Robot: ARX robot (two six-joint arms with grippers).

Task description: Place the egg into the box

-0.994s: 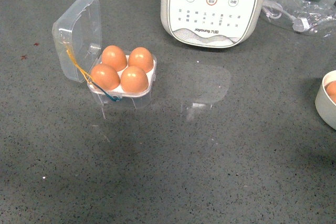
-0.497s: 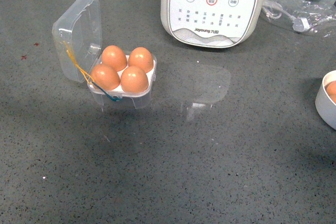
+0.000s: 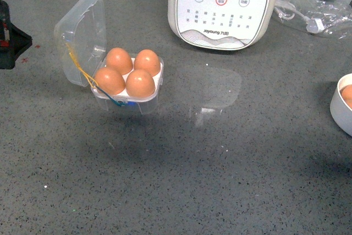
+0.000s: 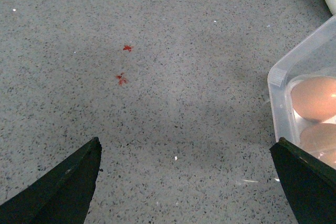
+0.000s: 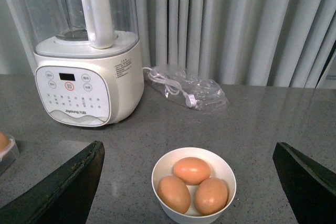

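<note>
Left gripper (image 4: 187,141): jaws spread wide, holding nothing, poised over the grey speckled countertop (image 4: 173,19) near the box's open lid. Two small red specks (image 4: 122,78) mark the surface below it.

Right gripper (image 5: 187,145): jaws likewise spread and empty, poised above a white bowl (image 5: 157,174) that holds three brown eggs (image 5: 192,170).

In the front view, the box (image 3: 127,103) stands left of centre on the countertop. Its clear lid (image 3: 82,31) is hinged back and tilted open on the left side. Yellow and blue elastic bands (image 3: 82,71) run across the hinge. All four holes of the white tray are filled. The egg (image 3: 140,82) sits in one of them and cannot be told apart from its three neighbours (image 3: 119,60).

The bowl lies at the right edge, well apart from the box. Beyond both stands a white cooker (image 3: 223,9) with a button panel. Farther right is a clear plastic bag (image 3: 308,9) enclosing a white cable. A pale curtain (image 5: 236,24) closes the background.
</note>
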